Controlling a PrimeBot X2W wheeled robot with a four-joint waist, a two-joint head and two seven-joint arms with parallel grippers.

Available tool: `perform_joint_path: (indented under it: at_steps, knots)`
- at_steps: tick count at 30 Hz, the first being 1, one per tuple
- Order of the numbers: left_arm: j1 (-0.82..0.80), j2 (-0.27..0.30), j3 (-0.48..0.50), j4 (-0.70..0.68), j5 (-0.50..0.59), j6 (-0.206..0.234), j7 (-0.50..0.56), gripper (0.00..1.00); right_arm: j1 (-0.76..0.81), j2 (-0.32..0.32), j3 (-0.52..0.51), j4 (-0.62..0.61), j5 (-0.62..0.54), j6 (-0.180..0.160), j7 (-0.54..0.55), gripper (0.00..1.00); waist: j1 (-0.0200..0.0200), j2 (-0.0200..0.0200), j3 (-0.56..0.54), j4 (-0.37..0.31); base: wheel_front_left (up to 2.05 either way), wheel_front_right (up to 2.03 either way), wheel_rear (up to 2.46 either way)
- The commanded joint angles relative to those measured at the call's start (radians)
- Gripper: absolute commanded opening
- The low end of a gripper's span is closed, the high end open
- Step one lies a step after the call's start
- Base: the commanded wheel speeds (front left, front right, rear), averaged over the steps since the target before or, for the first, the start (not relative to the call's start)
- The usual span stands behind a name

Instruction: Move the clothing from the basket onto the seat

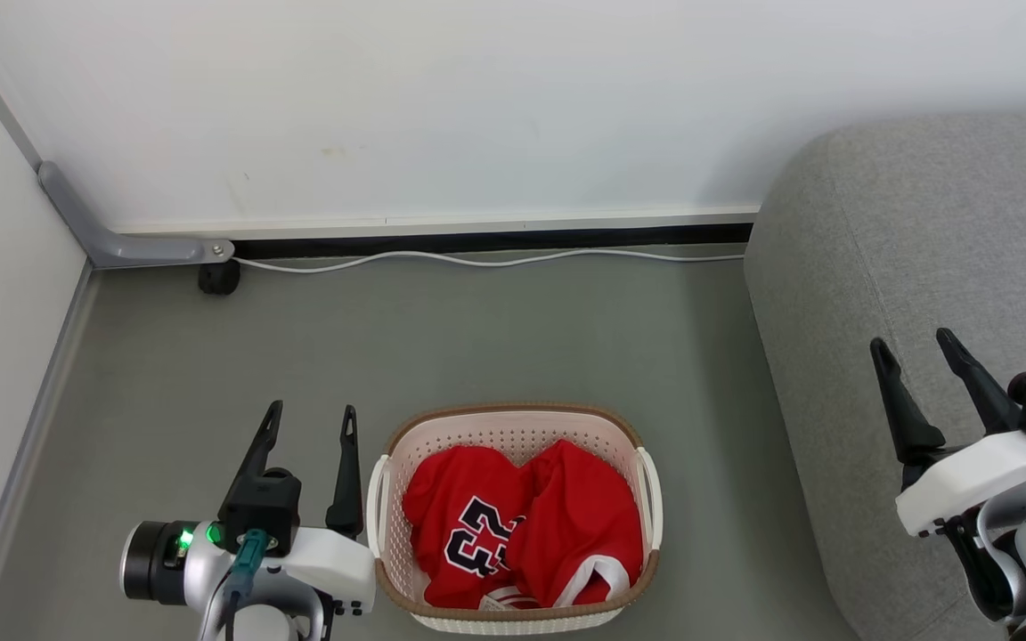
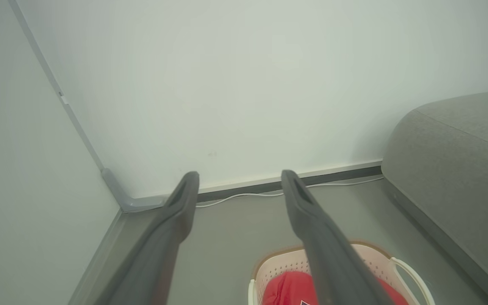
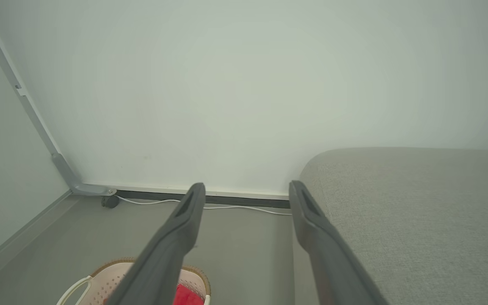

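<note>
— How far along?
— Not begun: the clothing lies bunched in the basket on the floor, beside the seat.
— The jaws?
— Left gripper and right gripper both spread wide, holding nothing.
— Writing?
— A navy "23" — the rest is unreadable.

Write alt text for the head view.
Red clothing lies in a cream basket on the grey floor. The open left gripper is beside the basket; the open right gripper shows against the grey seat at right.
</note>
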Motion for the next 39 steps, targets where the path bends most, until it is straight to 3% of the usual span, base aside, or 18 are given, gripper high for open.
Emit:
perform_joint_path:
  at_steps: [1, 22, 32, 39]
  knots:
    - [-0.056, 0.007, 0.038, -0.020, 0.008, -0.002, -0.013, 1.00, -0.018, -0.016, 0.000, -0.016, -0.008, 0.007, -0.014, 1.00, 0.0000, 0.0000, -0.002, 0.001, 0.00, 0.00, 0.00]
    - [-0.053, 0.003, 0.043, -0.025, -0.013, -0.010, -0.013, 1.00, -0.013, -0.003, -0.052, -0.038, -0.007, 0.007, -0.014, 1.00, 0.0000, 0.0000, 0.017, -0.006, 0.00, 0.00, 0.00]
    - [-0.087, 0.003, -0.055, -0.055, -0.074, 0.052, -0.013, 1.00, -0.032, -0.051, -0.091, -0.125, 0.018, 0.007, -0.014, 1.00, 0.0000, 0.0000, 0.137, -0.007, 0.00, 0.00, 0.00]
    - [-0.152, 0.003, -0.172, -0.079, -0.114, 0.136, -0.013, 1.00, -0.057, -0.105, -0.145, -0.209, 0.051, 0.007, -0.014, 1.00, 0.0000, 0.0000, 0.275, -0.002, 0.00, 0.00, 0.00]
